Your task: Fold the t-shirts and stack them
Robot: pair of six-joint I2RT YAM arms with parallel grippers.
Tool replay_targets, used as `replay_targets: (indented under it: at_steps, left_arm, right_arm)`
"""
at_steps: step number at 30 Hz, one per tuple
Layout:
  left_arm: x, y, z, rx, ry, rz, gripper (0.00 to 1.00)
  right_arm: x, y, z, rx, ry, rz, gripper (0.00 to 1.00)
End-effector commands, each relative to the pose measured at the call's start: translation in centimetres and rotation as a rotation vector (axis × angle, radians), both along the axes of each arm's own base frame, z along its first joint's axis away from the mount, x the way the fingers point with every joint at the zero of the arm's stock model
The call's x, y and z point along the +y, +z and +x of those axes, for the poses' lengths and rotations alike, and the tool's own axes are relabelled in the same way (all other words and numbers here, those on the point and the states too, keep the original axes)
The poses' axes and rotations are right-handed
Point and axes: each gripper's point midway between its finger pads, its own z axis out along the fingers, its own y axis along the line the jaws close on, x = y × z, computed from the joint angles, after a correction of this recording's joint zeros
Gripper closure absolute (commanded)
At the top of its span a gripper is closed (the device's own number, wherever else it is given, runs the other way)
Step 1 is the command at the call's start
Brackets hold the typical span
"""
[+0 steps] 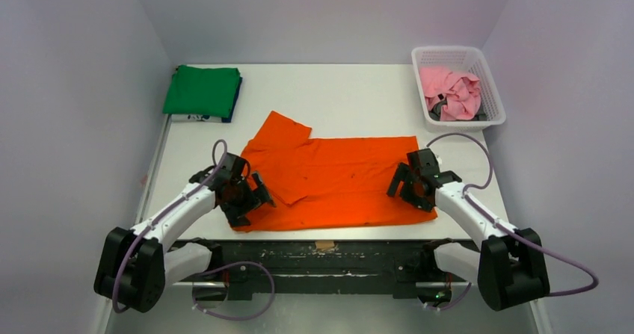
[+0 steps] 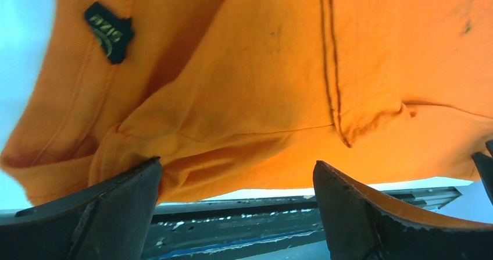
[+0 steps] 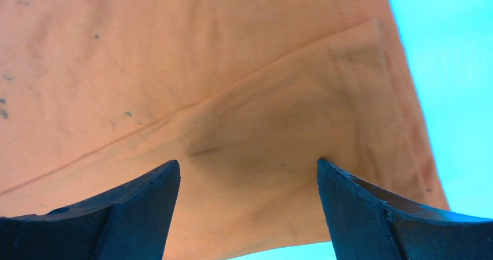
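your left pincer [image 1: 253, 193] wide open over the orange t-shirt [image 1: 340, 181] at its left end, right pincer [image 1: 404, 186] just as wide over its right end

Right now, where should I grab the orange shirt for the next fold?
Pinch the shirt at its short ends, near the back edge: left gripper at the collar end, right gripper at the hem end, each from its own side. It lies flat, so only edges give a lip.

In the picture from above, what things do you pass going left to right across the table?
Green shirt → left end effector → orange shirt → right end effector → basket.
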Motion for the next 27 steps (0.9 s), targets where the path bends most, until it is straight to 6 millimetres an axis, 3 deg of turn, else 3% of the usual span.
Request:
replay_targets:
  at_steps: [1,7,11,20,27]
  left_arm:
    - [1.7,0.1,-1.7,0.037,0.022,0.080,0.00]
    - [0.8,5.3,0.4,-0.110,-0.031,0.053,0.00]
    - [-0.7,7.3,2.0,-0.209,-0.082,-0.014,0.00]
    - [-8.0,4.5,6.6,-0.197,-0.235,-0.150,0.00]
    - [-10.0,2.5,9.7,-0.168,-0.260,-0.099,0.00]
  right_arm:
    - [-1.5,1.1,-0.4,-0.037,-0.040,-0.053,0.14]
    - [-0.6,6.3,3.9,-0.217,0.028,-0.040,0.13]
    - [0.0,7.7,4.8,-0.276,0.093,-0.034,0.13]
    - [0.8,7.5,4.9,-0.305,0.150,-0.004,0.14]
    - [0.6,7.4,4.5,-0.284,0.160,-0.018,0.15]
